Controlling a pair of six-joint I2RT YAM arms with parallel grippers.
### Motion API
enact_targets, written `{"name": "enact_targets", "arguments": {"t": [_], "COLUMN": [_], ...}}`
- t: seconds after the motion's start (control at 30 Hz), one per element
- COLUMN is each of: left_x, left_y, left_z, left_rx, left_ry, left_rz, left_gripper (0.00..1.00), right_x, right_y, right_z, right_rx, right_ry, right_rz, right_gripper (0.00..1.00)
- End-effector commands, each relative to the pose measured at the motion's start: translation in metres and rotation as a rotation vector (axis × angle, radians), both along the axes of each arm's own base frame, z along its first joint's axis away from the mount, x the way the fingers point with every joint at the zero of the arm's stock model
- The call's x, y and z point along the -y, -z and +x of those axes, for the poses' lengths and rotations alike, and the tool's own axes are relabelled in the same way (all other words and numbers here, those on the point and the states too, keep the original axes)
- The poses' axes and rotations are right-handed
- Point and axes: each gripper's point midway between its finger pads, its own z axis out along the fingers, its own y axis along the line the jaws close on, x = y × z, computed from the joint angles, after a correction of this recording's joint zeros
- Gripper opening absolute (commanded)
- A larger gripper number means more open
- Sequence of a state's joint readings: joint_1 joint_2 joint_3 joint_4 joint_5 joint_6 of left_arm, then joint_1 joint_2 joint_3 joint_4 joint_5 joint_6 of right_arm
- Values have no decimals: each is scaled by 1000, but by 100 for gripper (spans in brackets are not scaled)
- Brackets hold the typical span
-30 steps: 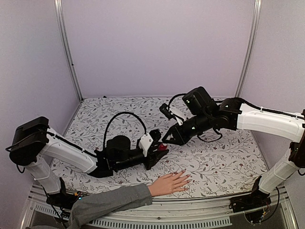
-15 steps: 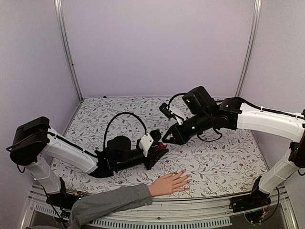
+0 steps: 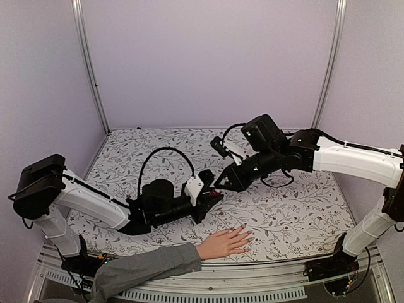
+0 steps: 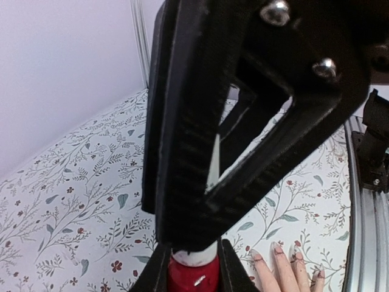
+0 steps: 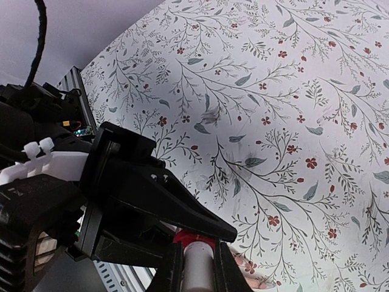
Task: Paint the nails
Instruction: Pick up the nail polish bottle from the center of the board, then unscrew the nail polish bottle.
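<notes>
No legible text, no labels, no brands, no numbers, no signs anywhere in view

Bottle [image 4: 193,277] between the left fingers [image 4: 236,275], cap [image 5: 197,267] between the right fingers [image 5: 172,271], hand [image 3: 224,243] on table [image 3: 284,208] in front

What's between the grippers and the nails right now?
Nothing visible. Only bare patterned cloth lies between the nails and the grippers, which meet farther back over the table: the left gripper is shut on the red bottle, the right gripper on its white cap.
</notes>
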State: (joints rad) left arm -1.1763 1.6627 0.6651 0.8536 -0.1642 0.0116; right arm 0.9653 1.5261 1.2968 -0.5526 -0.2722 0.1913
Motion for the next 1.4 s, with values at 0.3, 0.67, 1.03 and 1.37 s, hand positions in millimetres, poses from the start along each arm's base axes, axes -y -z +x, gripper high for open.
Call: {"name": "enact_targets", "arguments": {"t": [0.3, 0.67, 1.03, 1.37], "left_x": [-17, -25, -17, -3], "left_y": [-51, -83, -87, -82], "left_z": [-1, 12, 16, 22], "left_rx": [26, 46, 81, 70], "left_ry": [-57, -145, -203, -238], "left_rz": [-250, -379, -349, -298], "left_gripper": [0, 0, 0, 0], "right_x": [-9, -3, -14, -19], "right_y": [-59, -96, -75, -68], "right_z": [3, 21, 35, 41], "right_rx": [101, 202, 140, 175], "right_ry": [13, 136, 212, 262], "right_rz": [232, 373, 346, 306], "right_gripper": [69, 77, 53, 34]}}
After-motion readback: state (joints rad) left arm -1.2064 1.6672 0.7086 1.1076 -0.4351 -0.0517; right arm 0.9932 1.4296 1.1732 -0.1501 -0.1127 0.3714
